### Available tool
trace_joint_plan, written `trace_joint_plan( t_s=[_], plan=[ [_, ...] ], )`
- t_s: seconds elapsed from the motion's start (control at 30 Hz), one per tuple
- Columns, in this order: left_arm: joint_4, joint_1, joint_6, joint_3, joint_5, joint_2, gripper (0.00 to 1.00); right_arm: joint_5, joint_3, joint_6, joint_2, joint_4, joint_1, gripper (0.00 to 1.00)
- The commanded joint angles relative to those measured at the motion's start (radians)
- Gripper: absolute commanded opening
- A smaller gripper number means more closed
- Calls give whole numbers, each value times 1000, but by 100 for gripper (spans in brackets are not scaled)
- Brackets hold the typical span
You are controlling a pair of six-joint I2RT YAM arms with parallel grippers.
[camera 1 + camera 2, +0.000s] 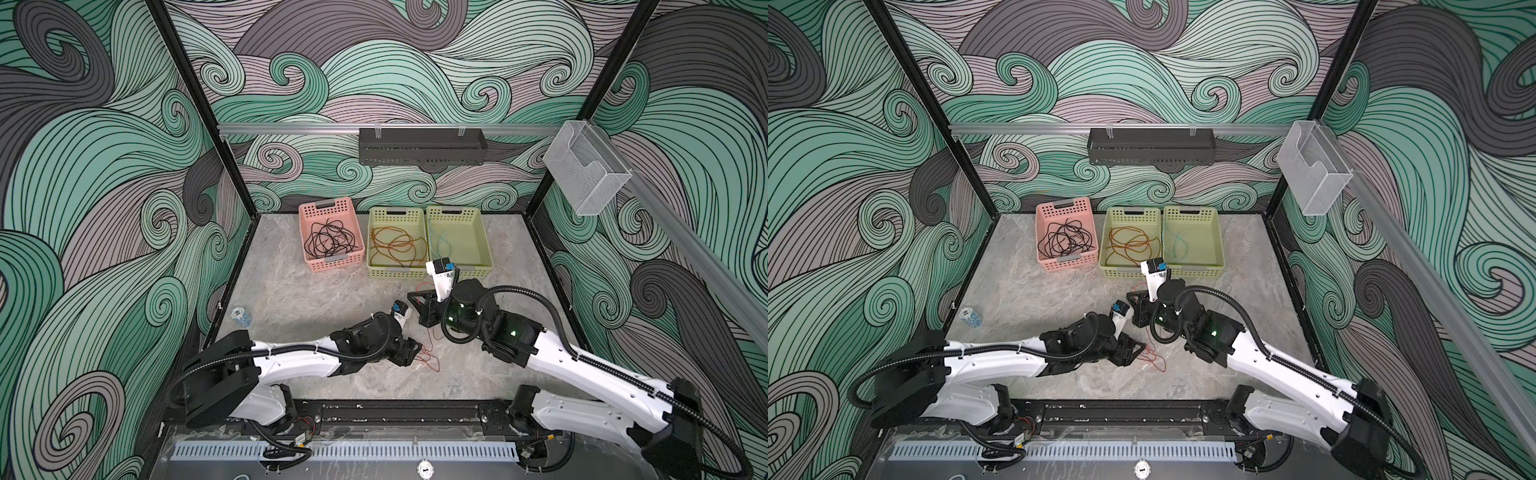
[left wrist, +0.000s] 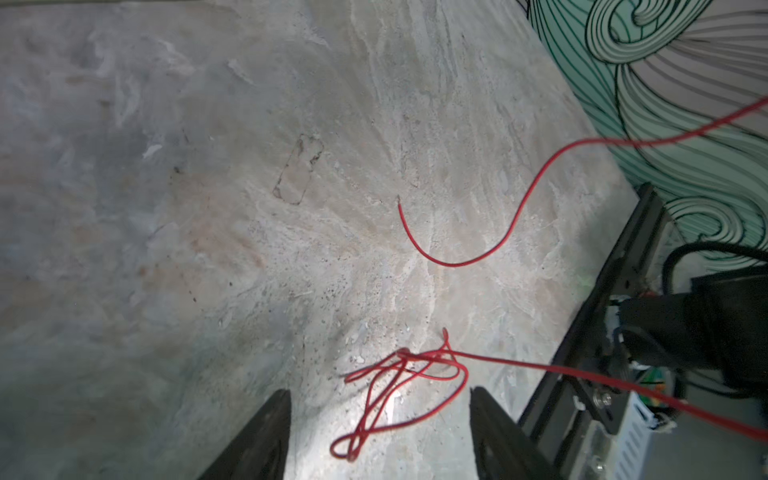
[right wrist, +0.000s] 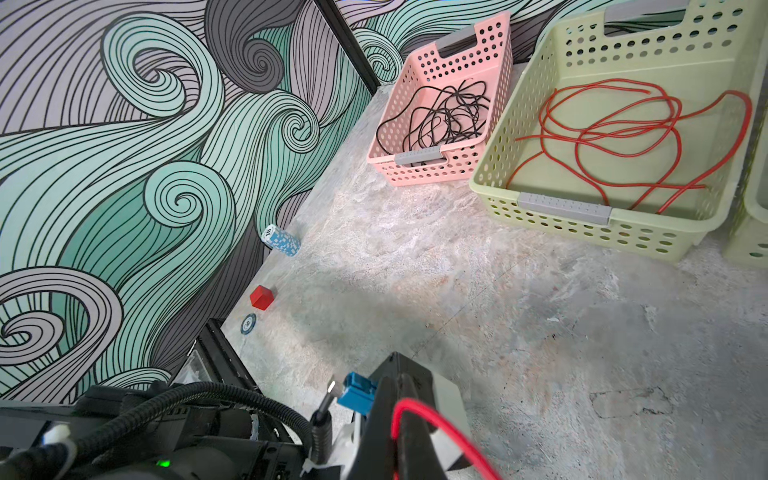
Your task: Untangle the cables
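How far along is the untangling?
Done: thin black cables lie in the pink perforated basket, red cables in the middle green basket, the short teal piece in the right green basket. In hand: right gripper pinches the red cable; left gripper straddles its knot, open. Left: freeing that knot.

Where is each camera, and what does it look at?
Both top views: high at the front, looking down on the table; left arm and right arm show.
Left wrist: on the left arm, looking past the open left gripper at the tangled red cable.
Right wrist: on the right arm, looking past the right gripper, shut on the red cable, toward the pink basket and green basket.
Shared: both wrists see the red cable.
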Motion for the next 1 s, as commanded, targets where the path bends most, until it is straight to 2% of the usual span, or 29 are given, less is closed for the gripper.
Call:
trace_joint_plan(
  t_s=[0.0, 0.1, 0.33, 0.57, 0.67, 0.73, 0.8, 0.97],
  plan=[
    [53, -9, 40, 23, -29, 59, 58, 31, -15, 7, -21, -4, 6, 0],
    [84, -10, 35, 12, -5, 75, 52, 38, -12, -3, -26, -13, 4, 0],
    [123, -12, -12, -1, 7, 107, 2, 57, -15, -16, -39, -24, 4, 0],
    [46, -15, -27, -36, -96, -22, 0, 130, -21, -44, -99, -89, -11, 0],
    [-15, -12, -41, -60, -135, -106, 0, 228, -13, -65, -137, -185, -51, 0],
    [-65, -10, -54, -86, -159, -191, 0, 268, -32, -66, -179, -222, -124, 0],
    [-138, -10, -79, -109, -206, -303, 0, 242, -57, -49, -215, -228, -233, 0],
    [-366, 1, -174, -143, -417, -617, 0, 181, -98, -21, -228, -251, -406, 0]
  ],
)
